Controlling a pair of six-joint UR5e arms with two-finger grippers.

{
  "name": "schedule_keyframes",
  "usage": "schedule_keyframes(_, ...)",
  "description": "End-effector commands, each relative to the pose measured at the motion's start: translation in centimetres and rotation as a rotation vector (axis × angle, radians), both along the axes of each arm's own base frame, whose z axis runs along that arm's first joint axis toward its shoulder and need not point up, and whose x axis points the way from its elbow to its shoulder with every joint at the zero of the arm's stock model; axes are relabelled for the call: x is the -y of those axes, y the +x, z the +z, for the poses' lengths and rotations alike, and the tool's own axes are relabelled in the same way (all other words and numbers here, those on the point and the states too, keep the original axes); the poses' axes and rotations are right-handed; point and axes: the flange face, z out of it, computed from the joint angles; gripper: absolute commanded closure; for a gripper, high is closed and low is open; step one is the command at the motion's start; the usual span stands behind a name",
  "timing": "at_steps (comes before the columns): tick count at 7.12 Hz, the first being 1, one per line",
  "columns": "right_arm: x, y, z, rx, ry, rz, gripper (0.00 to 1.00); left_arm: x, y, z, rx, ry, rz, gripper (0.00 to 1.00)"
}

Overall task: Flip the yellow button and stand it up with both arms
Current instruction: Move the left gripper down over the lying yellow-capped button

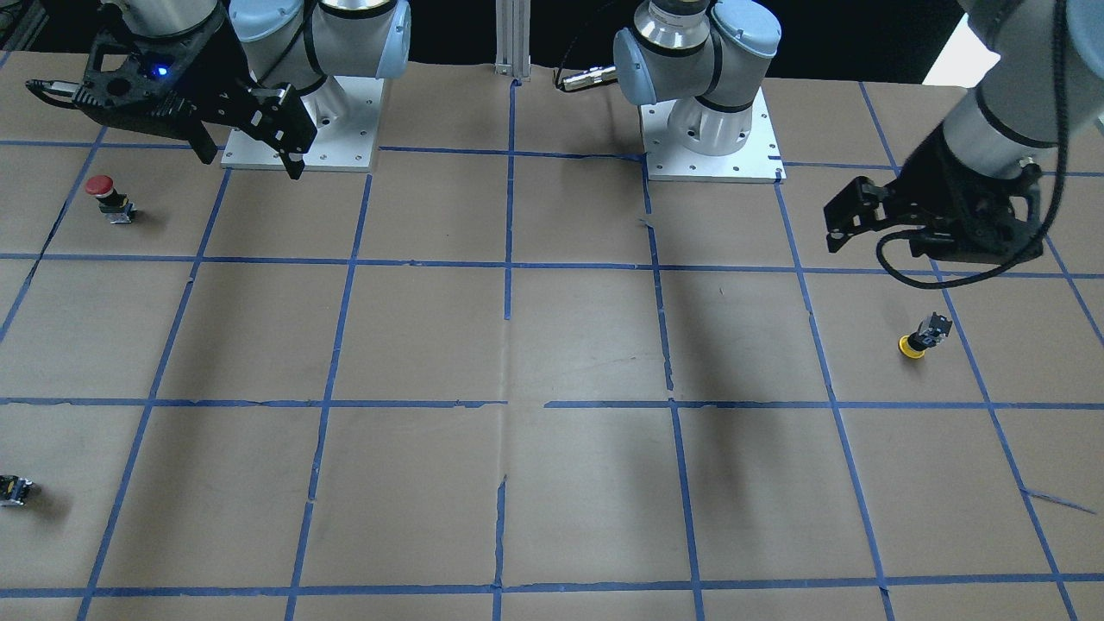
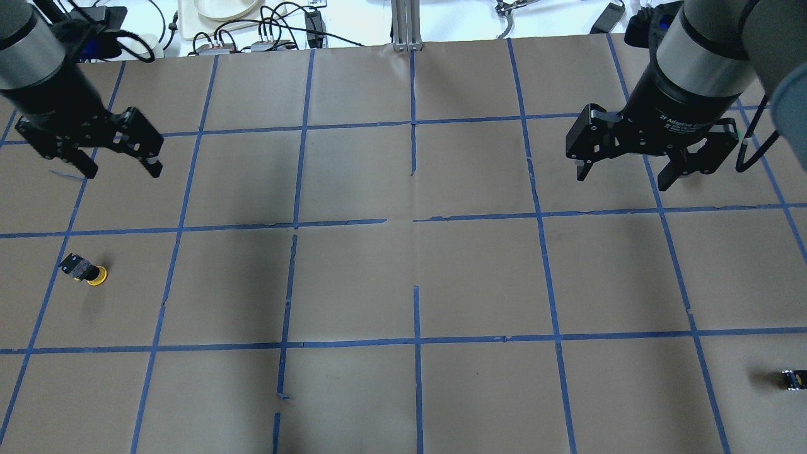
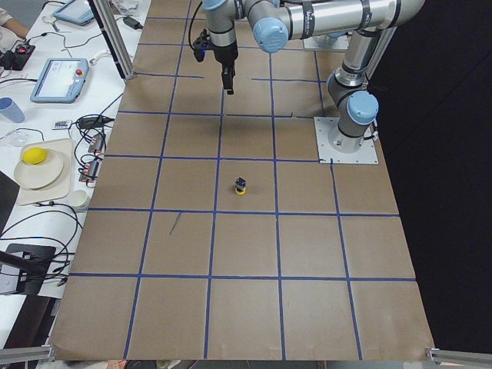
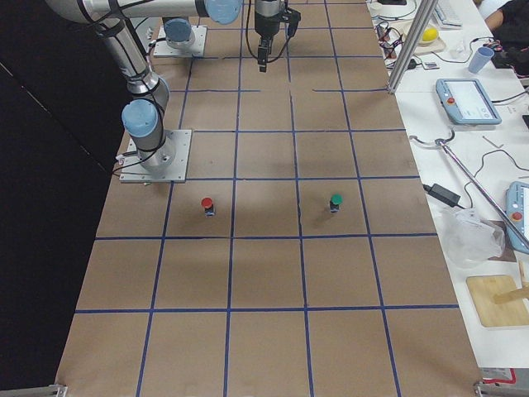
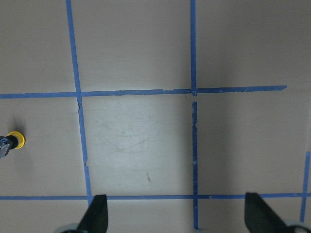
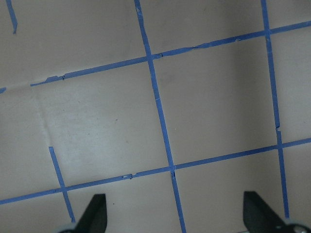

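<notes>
The yellow button stands upside down on the brown paper at the table's left side, yellow cap down. It also shows in the front view, the left side view and at the left edge of the left wrist view. My left gripper hangs open and empty above the table, farther from the robot than the button; its fingers frame bare paper. My right gripper is open and empty over the right half; its fingers frame bare paper too.
A red-capped button stands near the right arm's base plate. A green-capped button stands nearby. The red-capped button's black body shows at the near right edge of the top view, its cap out of the picture. Blue tape lines grid the paper. Cluttered side tables stand across the table from the robot.
</notes>
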Motion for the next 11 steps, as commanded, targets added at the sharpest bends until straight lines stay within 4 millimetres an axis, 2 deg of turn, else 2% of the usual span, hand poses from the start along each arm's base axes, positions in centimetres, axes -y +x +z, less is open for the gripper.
schedule_keyframes(1,-0.1,0.0,-0.3,-0.004,0.005,0.0,0.0,-2.2,10.8,-5.4,-0.034,-0.003,-0.075,0.01)
schedule_keyframes(2,-0.1,0.1,-0.1,-0.001,0.002,0.001,0.0,-3.3,14.0,-7.7,-0.035,-0.025,-0.13,0.0)
schedule_keyframes(3,-0.1,0.0,-0.4,-0.004,0.008,0.0,0.0,-4.8,15.4,-10.6,-0.042,-0.012,-0.168,0.01)
schedule_keyframes(4,-0.2,0.1,-0.3,-0.001,0.005,0.0,0.0,-5.1,17.1,-14.0,0.023,-0.026,-0.264,0.01)
schedule_keyframes(5,-0.2,0.0,-0.4,-0.004,0.01,0.002,0.0,-5.7,19.8,-16.9,0.042,-0.033,-0.34,0.02)
schedule_keyframes(6,-0.1,0.1,-0.1,-0.001,0.011,0.012,0.0,-6.0,22.4,-18.7,0.009,-0.015,-0.44,0.02)
schedule_keyframes(8,-0.1,-0.1,-0.5,0.0,0.019,0.008,0.0,-5.4,22.0,-20.7,-0.044,-0.005,-0.648,0.04)
schedule_keyframes(11,-0.1,-0.1,-0.7,0.001,0.022,0.006,0.0,-5.1,21.3,-21.7,-0.06,0.002,-0.714,0.07)
